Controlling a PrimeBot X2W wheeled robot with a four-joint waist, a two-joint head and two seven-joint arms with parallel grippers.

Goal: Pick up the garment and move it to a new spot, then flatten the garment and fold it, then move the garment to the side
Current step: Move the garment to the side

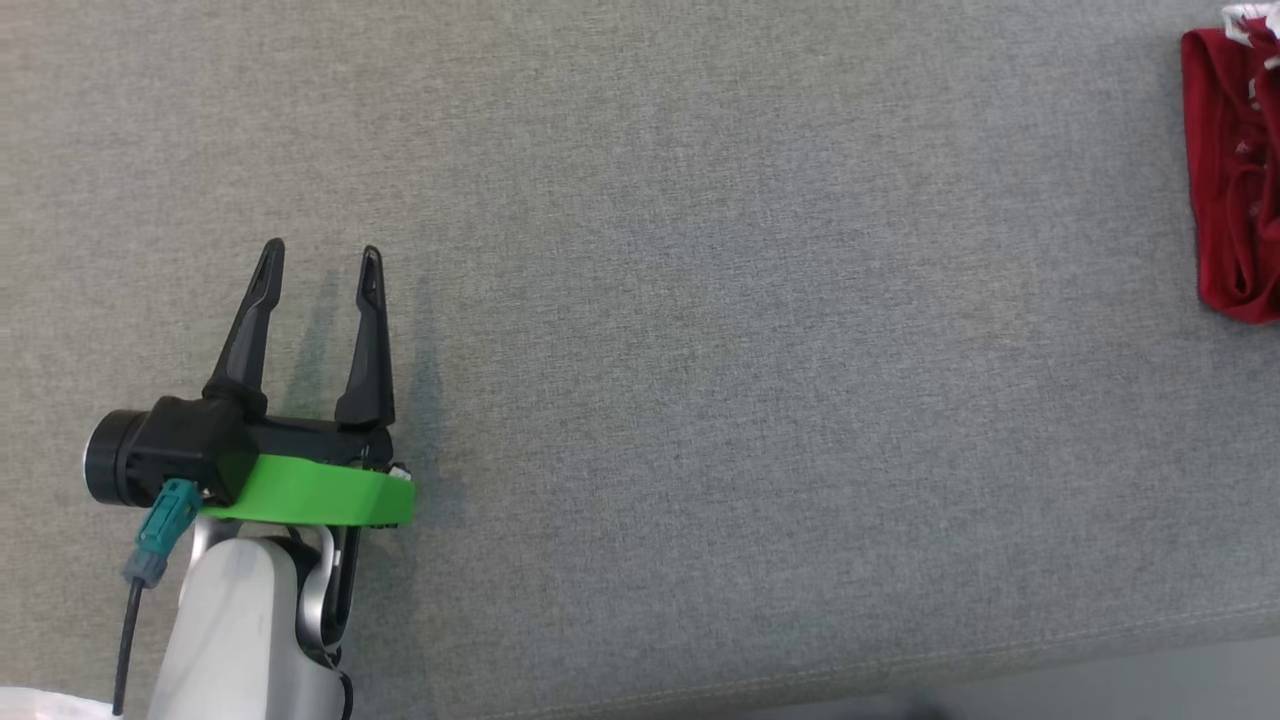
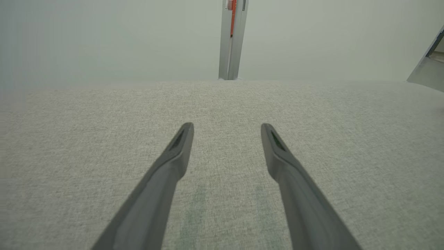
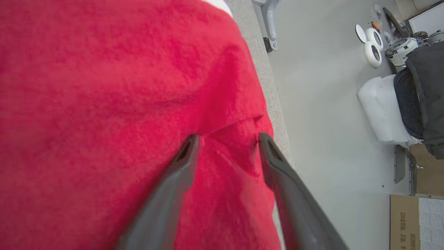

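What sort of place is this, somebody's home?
Probably a lab or workshop, not a home. The garment lies on a plain grey padded surface, and the bare pale floor beside it holds a cardboard box and white rolls.

Bright, even light; soft shadows; garment (image 3: pixel 104 104) blurry close-up (rt wrist view).

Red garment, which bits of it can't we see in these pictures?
Head view: the garment is cut off by the right edge, so its full shape is unknown.
Right wrist view: the garment runs past the top, left and bottom edges, close and blurry; its type is unclear.
Right wrist view: the fingers of the right gripper cover some cloth; whether the tips touch it cannot be told.
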